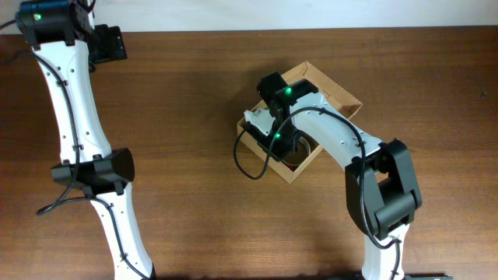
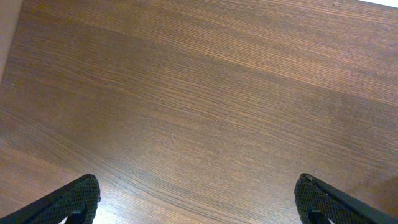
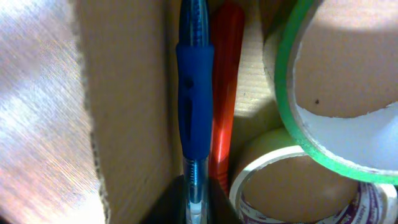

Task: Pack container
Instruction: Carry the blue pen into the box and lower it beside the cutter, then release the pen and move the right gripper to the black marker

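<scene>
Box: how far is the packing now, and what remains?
Done: a red pen, a green tape roll and a white tape roll lie in the box. In hand: the right gripper holds a blue pen inside, beside the red one, not yet released. The left gripper hangs open over the table. Left: release the pen, withdraw.

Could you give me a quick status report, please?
Left gripper open, over bare table. Right gripper shut on blue pen inside container. Tape rolls alongside, not blocking.
</scene>
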You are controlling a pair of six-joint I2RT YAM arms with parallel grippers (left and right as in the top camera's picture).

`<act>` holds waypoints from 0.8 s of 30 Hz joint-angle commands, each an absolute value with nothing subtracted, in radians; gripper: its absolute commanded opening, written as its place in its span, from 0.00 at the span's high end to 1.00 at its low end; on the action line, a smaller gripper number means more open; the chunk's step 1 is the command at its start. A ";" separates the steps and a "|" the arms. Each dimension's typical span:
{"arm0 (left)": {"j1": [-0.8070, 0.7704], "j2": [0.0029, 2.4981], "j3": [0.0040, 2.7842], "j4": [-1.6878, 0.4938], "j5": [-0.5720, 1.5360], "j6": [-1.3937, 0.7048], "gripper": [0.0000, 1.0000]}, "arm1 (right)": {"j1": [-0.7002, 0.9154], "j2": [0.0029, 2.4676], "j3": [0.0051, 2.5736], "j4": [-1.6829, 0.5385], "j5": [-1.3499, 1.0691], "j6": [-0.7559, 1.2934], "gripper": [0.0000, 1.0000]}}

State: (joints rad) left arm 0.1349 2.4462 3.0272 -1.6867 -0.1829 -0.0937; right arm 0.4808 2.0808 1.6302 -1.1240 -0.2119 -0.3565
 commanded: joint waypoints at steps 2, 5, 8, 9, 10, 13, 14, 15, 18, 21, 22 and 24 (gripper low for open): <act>0.136 2.438 3.023 -1.687 -0.176 -0.088 0.00 | 0.491 2.086 1.624 -1.121 -0.225 -0.363 0.83; 0.136 2.438 3.023 -1.687 -0.176 -0.088 0.00 | 0.490 2.086 1.635 -1.122 -0.225 -0.363 0.74; 0.136 2.438 3.023 -1.687 -0.176 -0.088 0.00 | 0.490 2.081 1.682 -1.139 -0.216 -0.362 0.73; 0.136 2.438 3.023 -1.687 -0.176 -0.088 0.00 | 0.490 2.075 1.705 -1.152 -0.205 -0.358 0.73; 0.136 2.438 3.023 -1.687 -0.176 -0.088 0.00 | 0.490 2.072 1.728 -1.168 -0.199 -0.359 0.73; 0.136 2.438 3.023 -1.687 -0.176 -0.088 0.00 | 0.490 2.049 1.834 -1.240 -0.183 -0.344 0.73; 0.136 2.438 3.023 -1.687 -0.176 -0.088 0.00 | 0.490 2.038 1.879 -1.266 -0.171 -0.329 0.73; 0.136 2.438 3.023 -1.687 -0.176 -0.088 0.00 | 0.490 2.030 1.915 -1.287 -0.164 -0.324 0.73; 0.136 2.438 3.023 -1.687 -0.176 -0.088 0.00 | 0.490 1.995 2.038 -1.351 -0.096 -0.295 0.73; 0.136 2.438 3.023 -1.687 -0.176 -0.088 0.00 | 0.486 1.932 2.148 -1.443 0.071 -0.269 0.69; 0.136 2.438 3.023 -1.687 -0.176 -0.088 0.00 | 0.482 1.910 2.148 -1.459 0.101 -0.270 0.68; 0.136 2.438 3.023 -1.687 -0.176 -0.088 0.00 | 0.451 1.858 2.146 -1.494 0.115 -0.268 0.67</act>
